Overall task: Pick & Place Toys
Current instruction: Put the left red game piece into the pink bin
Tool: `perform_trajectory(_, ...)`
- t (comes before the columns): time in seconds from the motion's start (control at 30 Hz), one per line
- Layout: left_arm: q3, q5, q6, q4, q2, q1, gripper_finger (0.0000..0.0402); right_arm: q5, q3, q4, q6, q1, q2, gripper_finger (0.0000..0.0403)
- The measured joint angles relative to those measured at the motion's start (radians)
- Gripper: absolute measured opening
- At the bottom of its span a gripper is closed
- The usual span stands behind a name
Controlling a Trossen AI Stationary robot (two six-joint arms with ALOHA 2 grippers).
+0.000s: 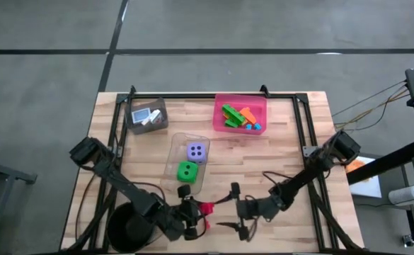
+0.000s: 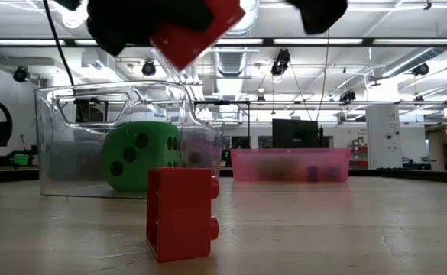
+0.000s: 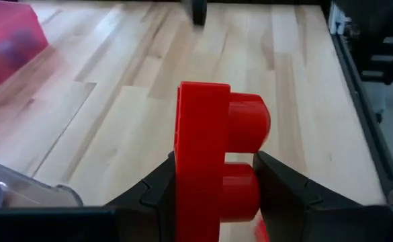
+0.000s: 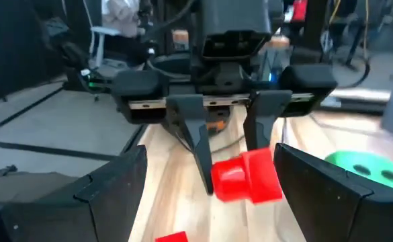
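My left gripper (image 1: 196, 214) is shut on a red brick (image 3: 213, 161) near the table's front edge. It holds the brick above the table, as the low view (image 2: 196, 30) shows. A second red brick (image 2: 181, 214) stands on one side on the wood just below, studs pointing sideways. My right gripper (image 1: 232, 209) is open and empty, facing the left gripper from the right. Its fingers (image 4: 112, 195) stand apart on either side of the held brick (image 4: 246, 178) without touching it. Green (image 1: 187, 171) and purple (image 1: 197, 151) dice lie in a clear bin. My left gripper pinches the red brick between its two fingers. One finger (image 3: 157, 195) is on the flat face and the other (image 3: 277, 188) is on the studded face (image 3: 246, 185). The fingers come from the table's left. The brick is lifted clear and sticks out past the fingertips.
A pink bin (image 1: 240, 113) with green, orange and blue bricks stands at the back. A grey bin (image 1: 146, 115) with cards is at the back left. A black round bowl (image 1: 129, 227) is at the front left. A black frame (image 1: 306, 127) rims the table.
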Motion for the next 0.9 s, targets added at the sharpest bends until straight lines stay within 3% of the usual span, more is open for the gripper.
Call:
perform_trajectory(0.47,-0.028,0.026,0.056,0.111,0.0,0.026,0.0154,-0.01,0.057,-0.184,0.051,-0.047,0.0,0.0324)
perform_trajectory(0.9,-0.027,0.065,0.096,0.197,0.0,0.027,0.0154,-0.007,0.064,-0.207,0.056,-0.052,0.01,0.0324)
